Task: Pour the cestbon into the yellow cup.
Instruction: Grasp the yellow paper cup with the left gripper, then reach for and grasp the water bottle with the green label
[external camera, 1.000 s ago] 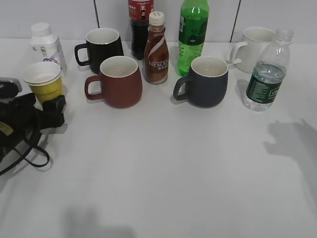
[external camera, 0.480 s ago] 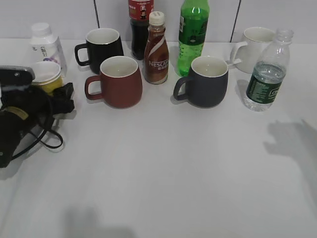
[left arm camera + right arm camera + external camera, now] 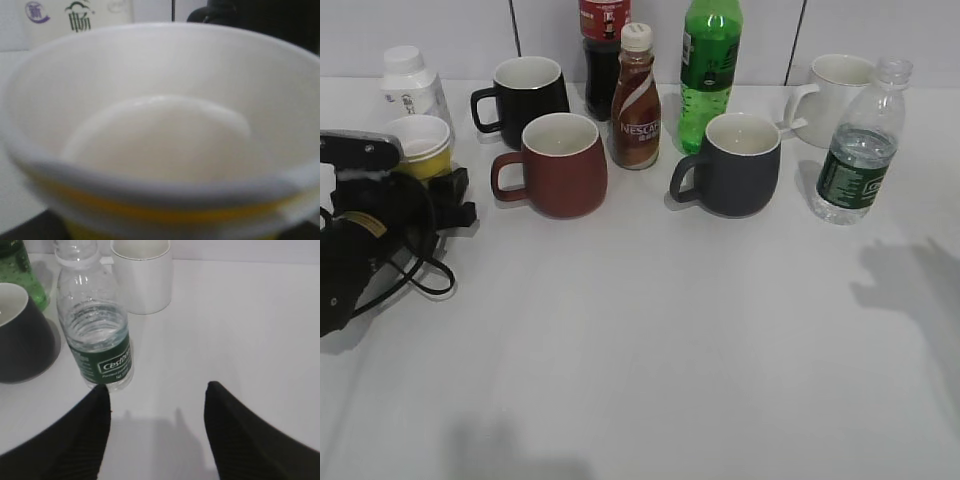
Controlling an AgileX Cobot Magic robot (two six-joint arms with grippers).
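The yellow cup (image 3: 422, 150) stands at the far left of the table, and its white inside fills the left wrist view (image 3: 160, 125). My left gripper (image 3: 432, 180) is shut round the cup's lower part; its fingers partly hide the cup. The cestbon (image 3: 860, 150), a clear bottle with a dark green label and no cap on, stands upright at the far right. In the right wrist view it (image 3: 97, 335) stands just ahead of the left finger. My right gripper (image 3: 156, 390) is open and empty, and out of the exterior view.
A white mug (image 3: 840, 85) stands behind the cestbon and a dark blue mug (image 3: 735, 165) to its left. A red-brown mug (image 3: 558, 165), black mug (image 3: 525, 95), Nescafe bottle (image 3: 636, 100), green soda bottle (image 3: 710, 70), cola bottle (image 3: 603, 50) and small white bottle (image 3: 410, 85) stand along the back.
My left gripper has moved forward and a little right with the yellow cup, toward the small white bottle. The cestbon has not moved.
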